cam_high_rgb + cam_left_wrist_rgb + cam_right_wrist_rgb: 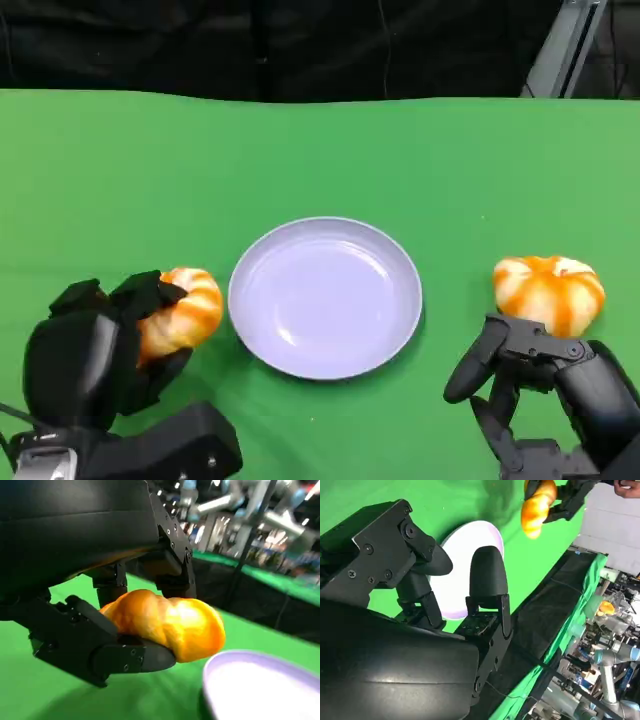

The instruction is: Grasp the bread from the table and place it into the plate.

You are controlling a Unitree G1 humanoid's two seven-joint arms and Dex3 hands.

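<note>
My left hand (100, 350) grips an orange-striped bread (185, 308) just left of the lilac plate (325, 297). In the left wrist view the bread (167, 622) sits pinched between the black fingers (125, 655), a little above the green cloth, with the plate's rim (235, 662) close beside it. A second striped bread (548, 292) lies on the cloth right of the plate. My right hand (525, 375) is just in front of that bread, fingers only slightly apart and holding nothing. The right wrist view shows its fingers (487, 575), the plate (465, 555) beyond them, and the held bread (537, 502).
The green cloth (320, 150) covers the table back to a dark curtain. A metal frame (565, 45) stands at the far right corner. A person's hand (627, 487) shows at the edge of the right wrist view.
</note>
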